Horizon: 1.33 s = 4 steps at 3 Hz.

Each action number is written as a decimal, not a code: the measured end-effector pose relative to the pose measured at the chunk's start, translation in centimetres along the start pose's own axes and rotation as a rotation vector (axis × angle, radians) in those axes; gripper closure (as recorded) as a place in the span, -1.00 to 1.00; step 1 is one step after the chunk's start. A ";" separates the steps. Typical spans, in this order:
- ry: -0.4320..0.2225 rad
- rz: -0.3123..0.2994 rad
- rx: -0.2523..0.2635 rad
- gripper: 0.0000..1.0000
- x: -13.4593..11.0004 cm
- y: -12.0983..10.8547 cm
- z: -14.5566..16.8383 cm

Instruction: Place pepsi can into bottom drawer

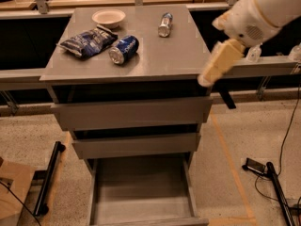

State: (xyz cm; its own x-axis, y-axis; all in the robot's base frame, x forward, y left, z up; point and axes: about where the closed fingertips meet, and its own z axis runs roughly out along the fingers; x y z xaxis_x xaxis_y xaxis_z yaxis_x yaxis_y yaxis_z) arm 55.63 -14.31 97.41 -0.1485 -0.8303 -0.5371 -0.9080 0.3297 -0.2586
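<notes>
The gripper hangs at the frame's right, off the cabinet's edge and holding nothing; whether it is wide or narrow I cannot tell. The pepsi can lies on its side on the cabinet top, upper left of centre, just beside the chip bag, so it probably calls for a reach leftward. The bottom drawer stands pulled out at lower centre, ready to receive it.
</notes>
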 end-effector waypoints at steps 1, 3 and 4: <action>-0.286 0.056 0.024 -1.00 -6.3 -7.0 4.4; -0.364 0.088 0.045 -1.00 -8.0 -9.8 8.0; -0.387 0.066 0.074 -1.00 -9.6 -11.0 10.5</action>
State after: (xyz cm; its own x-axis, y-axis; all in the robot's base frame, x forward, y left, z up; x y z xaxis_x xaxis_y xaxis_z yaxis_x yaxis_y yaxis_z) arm 71.18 -5.26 96.97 -0.0344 -0.5806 -0.8135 -0.8686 0.4200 -0.2630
